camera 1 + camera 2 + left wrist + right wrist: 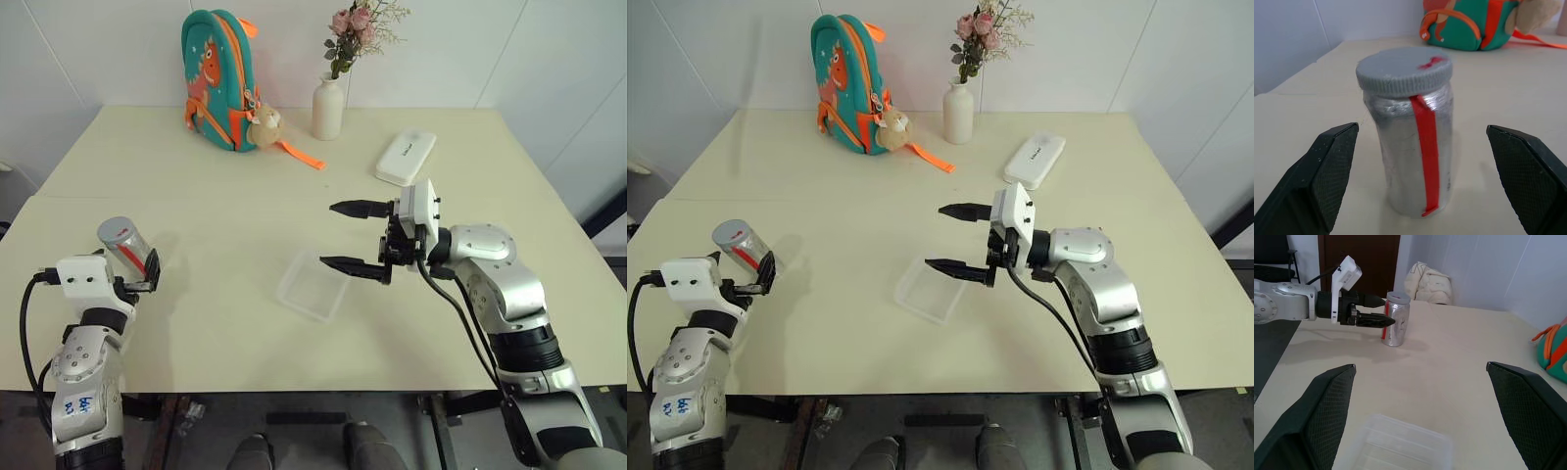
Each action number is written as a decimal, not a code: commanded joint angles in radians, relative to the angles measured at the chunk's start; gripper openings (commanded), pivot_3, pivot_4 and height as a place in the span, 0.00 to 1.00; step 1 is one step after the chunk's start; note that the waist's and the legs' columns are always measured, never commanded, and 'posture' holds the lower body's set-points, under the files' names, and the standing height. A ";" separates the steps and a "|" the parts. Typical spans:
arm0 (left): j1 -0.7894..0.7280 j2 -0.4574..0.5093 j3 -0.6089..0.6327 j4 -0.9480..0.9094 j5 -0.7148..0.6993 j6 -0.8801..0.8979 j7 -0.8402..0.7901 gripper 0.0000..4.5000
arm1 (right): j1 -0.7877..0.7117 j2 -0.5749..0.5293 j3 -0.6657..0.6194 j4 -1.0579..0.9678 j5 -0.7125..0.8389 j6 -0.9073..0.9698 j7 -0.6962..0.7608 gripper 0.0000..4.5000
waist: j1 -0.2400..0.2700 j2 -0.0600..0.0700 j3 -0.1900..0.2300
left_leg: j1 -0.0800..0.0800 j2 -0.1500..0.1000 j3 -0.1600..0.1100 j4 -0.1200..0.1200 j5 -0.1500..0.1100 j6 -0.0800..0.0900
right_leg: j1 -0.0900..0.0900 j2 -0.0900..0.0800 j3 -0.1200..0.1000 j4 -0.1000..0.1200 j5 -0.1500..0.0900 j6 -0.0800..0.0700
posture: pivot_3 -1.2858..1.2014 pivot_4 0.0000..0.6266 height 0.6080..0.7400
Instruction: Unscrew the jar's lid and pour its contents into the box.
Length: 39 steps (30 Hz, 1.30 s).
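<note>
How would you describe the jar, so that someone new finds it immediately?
On the cream table, look near the robot's left edge, right in front of the open left gripper. The jar stands there: a silvery cylinder with a red stripe and grey lid.

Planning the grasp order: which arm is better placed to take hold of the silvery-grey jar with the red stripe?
Left. The left gripper is open with its fingers on either side of the silvery-grey jar, whose grey ribbed lid is on. The right gripper is open above the clear plastic box, well away from the jar.

Staged test room: bare white walls, table (196,323) with backpack (217,78), flower vase (328,108).
</note>
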 commanded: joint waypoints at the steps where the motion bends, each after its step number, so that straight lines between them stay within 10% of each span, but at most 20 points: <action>1: -0.047 0.051 0.048 0.077 -0.009 -0.042 0.004 0.99 | 0.029 -0.003 -0.032 -0.072 0.020 0.006 -0.042 1.00 | 0.001 0.000 0.000 | 0.000 0.000 0.000 0.000 0.000 0.000 | 0.000 0.000 0.000 0.000 0.000 0.000 | 0.52 0.24 1.00; 19: -0.239 0.129 -0.070 0.397 0.007 -0.189 -0.102 0.99 | 0.095 -0.010 -0.042 -0.131 0.018 0.018 -0.128 1.00 | 0.001 0.000 0.000 | 0.000 0.000 0.000 -0.001 0.001 -0.002 | 0.000 0.000 0.000 0.000 0.000 0.000 | 0.52 0.24 1.00; 28: -0.169 0.147 -0.065 0.318 -0.016 -0.146 -0.144 0.45 | 0.096 -0.008 -0.043 -0.128 0.017 0.016 -0.144 1.00 | 0.000 0.000 0.000 | 0.000 0.000 0.000 -0.001 0.001 -0.001 | 0.000 0.000 0.000 0.000 0.000 0.000 | 0.52 0.24 1.00; 39: -0.266 0.298 -0.170 -0.118 -0.366 0.228 -0.475 0.44 | -0.039 0.039 -0.040 -0.175 0.118 0.276 -0.274 1.00 | 0.002 -0.002 0.002 | 0.000 0.000 -0.001 -0.001 0.002 -0.004 | 0.000 0.000 -0.001 0.001 0.000 0.000 | 0.52 0.24 1.00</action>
